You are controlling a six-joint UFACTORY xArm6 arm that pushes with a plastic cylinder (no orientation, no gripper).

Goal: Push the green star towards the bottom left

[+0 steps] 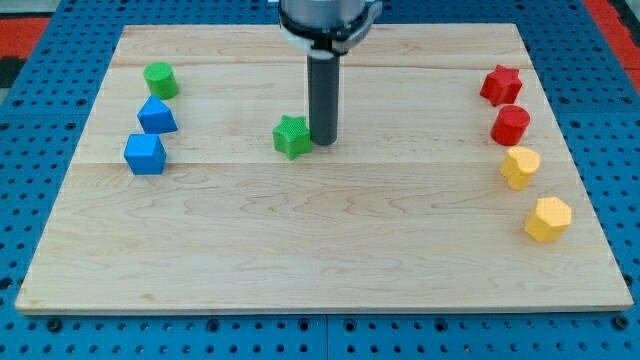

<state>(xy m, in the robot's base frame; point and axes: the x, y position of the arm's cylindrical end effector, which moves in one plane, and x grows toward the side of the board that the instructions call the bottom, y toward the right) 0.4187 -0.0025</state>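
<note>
The green star (291, 136) lies on the wooden board (320, 250), a little above the board's middle. My tip (322, 140) stands right beside the star's right side, touching or nearly touching it. The dark rod rises straight up from there to the arm's round head at the view's top.
At the view's left stand a green cylinder (160, 79), a blue block (157, 115) and a blue cube (145, 154). At the right stand a red star (501, 85), a red block (510, 125) and two yellow blocks (520, 167) (548, 219).
</note>
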